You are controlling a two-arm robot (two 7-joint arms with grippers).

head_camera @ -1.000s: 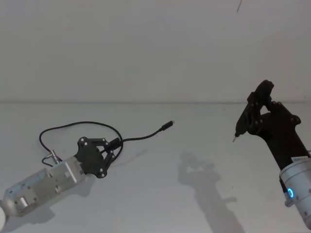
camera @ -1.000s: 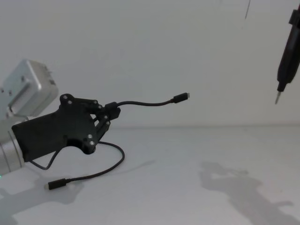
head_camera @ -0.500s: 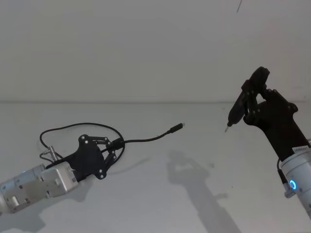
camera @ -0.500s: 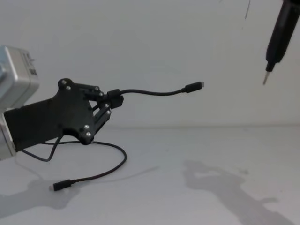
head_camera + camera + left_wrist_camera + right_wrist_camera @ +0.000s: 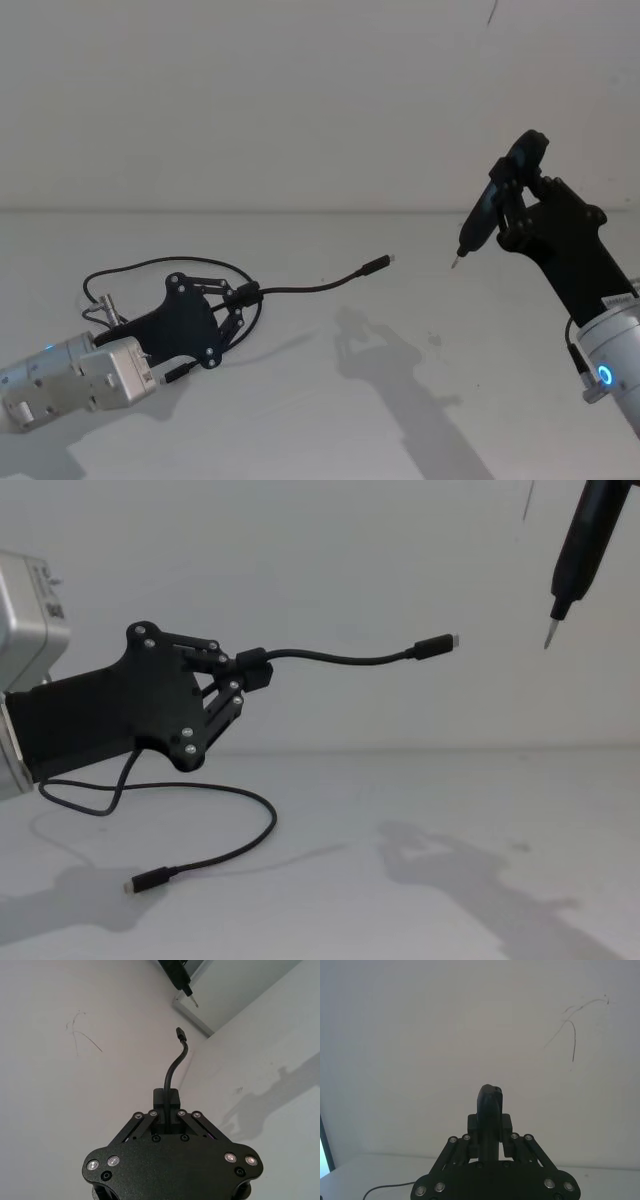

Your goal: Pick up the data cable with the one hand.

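**Left hand** (image 5: pixel 243 295) — raised above the bench (image 5: pixel 420 420) on the robot's left, clenched on the data cable (image 5: pixel 310 289) just behind one end. The short free end w/ silvery-tipped free plug (image 5: pixel 436 646) juts out roughly level toward the right, in mid-air. Rest of the cable hangs from the hand and loops over the bench; second plug (image 5: pixel 148 881) lies on it.

**Right hand** (image 5: pixel 512 200) — held high at right, clenched on a slim black stick tool (image 5: pixel 582 540), metal tip down, apart from the free plug.
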